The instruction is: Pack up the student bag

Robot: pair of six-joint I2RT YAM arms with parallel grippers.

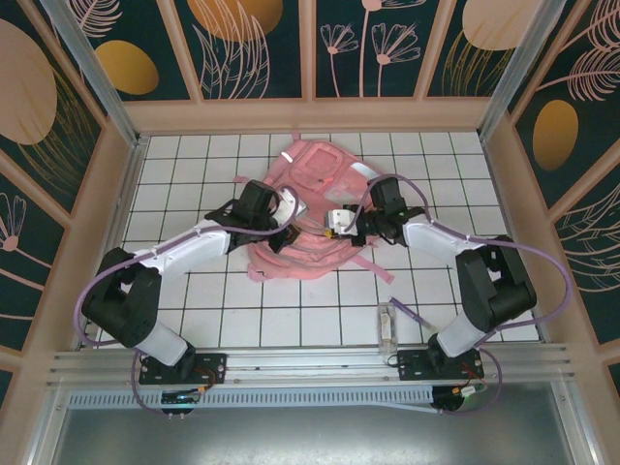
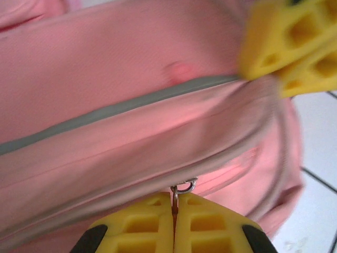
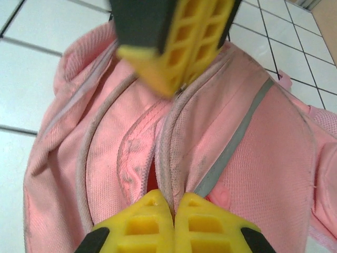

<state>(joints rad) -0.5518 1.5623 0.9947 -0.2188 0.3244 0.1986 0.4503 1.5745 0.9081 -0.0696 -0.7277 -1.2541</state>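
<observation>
Your student bag (image 1: 312,174): zip barely parted; left end effector (image 2: 174,204) clamped on zip pull (image 2: 184,185); right end effector (image 3: 172,204) pinching zip seam; clear case (image 1: 388,325), 5 o'clock of bag, likely unpacked.

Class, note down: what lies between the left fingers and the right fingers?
The student bag, its pink fabric crossed by a grey strip, as the left wrist view shows.

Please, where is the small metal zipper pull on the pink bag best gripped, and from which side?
Pinch the metal pull across its flat faces, below its ring, coming from the left arm's side. It sticks out thin and edge-on from the student bag, so shut jaws can trap it; the left gripper seems to hold it this way.
</observation>
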